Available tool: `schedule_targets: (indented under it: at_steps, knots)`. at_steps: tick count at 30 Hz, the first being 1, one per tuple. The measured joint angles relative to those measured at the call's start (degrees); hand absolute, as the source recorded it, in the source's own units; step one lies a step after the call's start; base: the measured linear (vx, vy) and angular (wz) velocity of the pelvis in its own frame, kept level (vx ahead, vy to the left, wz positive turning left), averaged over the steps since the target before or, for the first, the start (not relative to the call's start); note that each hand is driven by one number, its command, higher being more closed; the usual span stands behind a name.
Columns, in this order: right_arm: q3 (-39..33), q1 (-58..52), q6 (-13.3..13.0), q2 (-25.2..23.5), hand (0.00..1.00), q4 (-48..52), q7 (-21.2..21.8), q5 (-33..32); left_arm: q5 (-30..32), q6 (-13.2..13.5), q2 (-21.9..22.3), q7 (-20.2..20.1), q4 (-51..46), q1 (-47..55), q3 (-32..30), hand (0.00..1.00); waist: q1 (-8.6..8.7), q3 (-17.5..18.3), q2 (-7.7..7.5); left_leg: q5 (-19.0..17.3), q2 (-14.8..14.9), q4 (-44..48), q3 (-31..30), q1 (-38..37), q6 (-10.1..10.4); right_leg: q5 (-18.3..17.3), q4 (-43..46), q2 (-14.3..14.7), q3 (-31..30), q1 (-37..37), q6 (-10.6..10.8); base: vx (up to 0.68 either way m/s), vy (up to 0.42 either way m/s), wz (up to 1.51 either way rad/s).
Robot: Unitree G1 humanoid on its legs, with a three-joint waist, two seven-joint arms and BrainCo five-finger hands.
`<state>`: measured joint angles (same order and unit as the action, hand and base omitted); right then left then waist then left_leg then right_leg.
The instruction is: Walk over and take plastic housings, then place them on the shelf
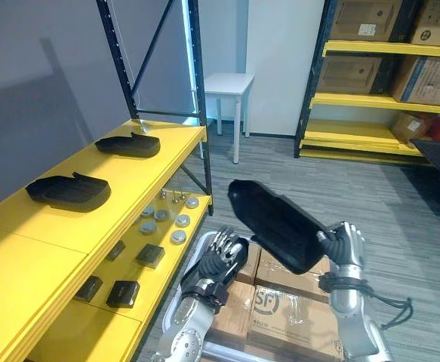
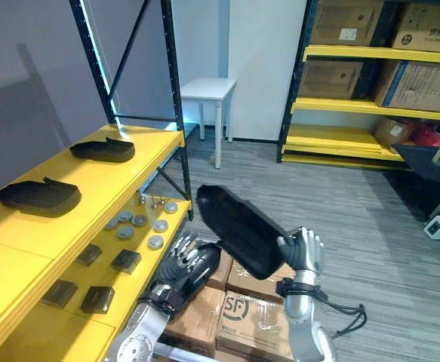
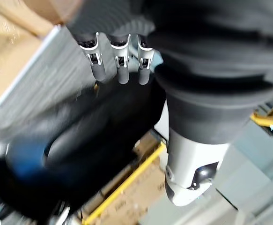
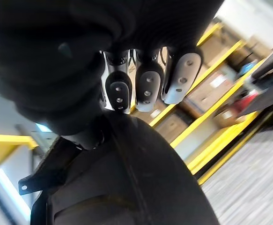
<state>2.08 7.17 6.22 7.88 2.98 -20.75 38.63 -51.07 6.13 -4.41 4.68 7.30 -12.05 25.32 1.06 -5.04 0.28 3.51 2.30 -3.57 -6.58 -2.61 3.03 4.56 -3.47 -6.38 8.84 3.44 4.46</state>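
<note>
While my right hand (image 1: 346,245) is gripping the black plastic housing (image 1: 276,222) by its lower end, with fingers curling over the rim in my right wrist view, the piece is hanging tilted in the air. Its free end is rising toward the yellow shelf (image 1: 46,249). It is sitting out past the front edge of the shelf boards, above the cardboard boxes (image 1: 280,302) in the white-rimmed container.

My left hand (image 1: 223,256) is hovering just below the housing's underside, fingers relaxed and holding nothing. I cannot tell whether they are touching it.

Two more pieces are lying on the shelf's top board. The far housing (image 1: 127,143) is resting near the far end by the black upright (image 1: 197,90). The near housing (image 1: 69,191) is lying toward the back edge, well apart from it.

Small round discs (image 1: 163,215) and dark blocks (image 1: 150,255) are sitting on the lower board, near its front edge.
</note>
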Motion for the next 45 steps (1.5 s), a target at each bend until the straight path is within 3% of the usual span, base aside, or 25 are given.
schedule_targets:
  at_steps: [6,15,21,26,27,30,41,45]
  knots:
    - [7.3,-0.1,-0.8,-2.1,1.00,0.0,-0.4,0.0,0.0,0.1,0.4,2.7,3.8,-3.5,3.2,0.00,0.25,1.0,-1.01,0.0,-0.1,0.0,-0.6,-0.2,0.0,0.0,0.0,0.0,0.7,0.4,0.0,0.00,0.003,0.04]
    - [9.5,-0.1,-0.8,-2.1,1.00,0.0,-4.1,0.5,5.7,0.8,0.4,9.0,5.9,-4.3,3.6,0.00,0.40,1.9,-1.63,0.2,-0.1,-0.1,-1.0,0.0,0.1,0.0,-0.2,0.0,1.2,0.5,0.0,0.00,0.002,0.02]
    - [9.2,0.0,-0.7,-2.1,1.00,-0.4,-6.5,0.5,6.5,2.6,0.9,10.0,0.6,-4.7,3.1,0.00,0.53,2.2,-1.86,0.2,-0.1,-0.1,-0.8,-0.3,0.1,0.1,-0.4,0.0,1.1,0.7,-0.1,0.00,0.000,0.00]
    - [4.9,0.3,-0.7,-3.9,1.00,-4.4,-8.2,0.5,8.9,6.5,2.5,9.9,-13.6,-4.6,0.2,0.00,0.58,2.7,-1.84,0.2,-0.2,-0.2,-0.9,-0.8,0.1,0.1,-0.4,-0.1,1.3,1.3,-0.1,0.00,0.000,0.00]
    - [3.5,0.3,-0.6,-3.8,1.00,-5.9,-8.6,0.5,10.5,8.5,2.8,9.9,-16.5,-4.7,-1.7,0.00,0.59,3.3,-1.76,0.2,-0.3,-0.2,-1.0,-0.9,0.1,0.0,-0.4,-0.2,1.4,1.4,0.0,0.00,0.000,0.00]
    - [1.6,0.3,0.0,-3.8,1.00,-6.3,-8.6,0.5,12.3,10.5,2.8,10.0,-17.9,-4.6,-3.6,0.00,0.54,3.6,-1.82,0.4,-0.3,-0.4,-1.4,-0.9,0.1,0.0,-0.3,-0.2,1.8,1.5,0.0,0.01,0.007,0.07]
    - [0.2,4.8,0.6,-4.5,1.00,-6.0,-12.6,1.3,18.8,10.8,3.9,13.2,-14.1,0.6,-6.3,0.00,0.71,3.6,-1.81,1.1,-0.4,-1.3,-1.9,-1.2,0.2,0.0,-0.2,-0.2,2.3,1.5,0.0,0.00,0.001,0.02]
    - [0.2,5.8,0.6,-5.8,1.00,-5.5,-13.9,1.3,19.4,8.9,4.0,13.9,-8.3,1.8,-6.4,0.00,0.58,3.6,-1.81,1.2,-0.4,-1.3,-2.1,-0.9,0.2,0.0,-0.3,-0.2,2.5,1.4,0.0,0.00,0.001,0.01]
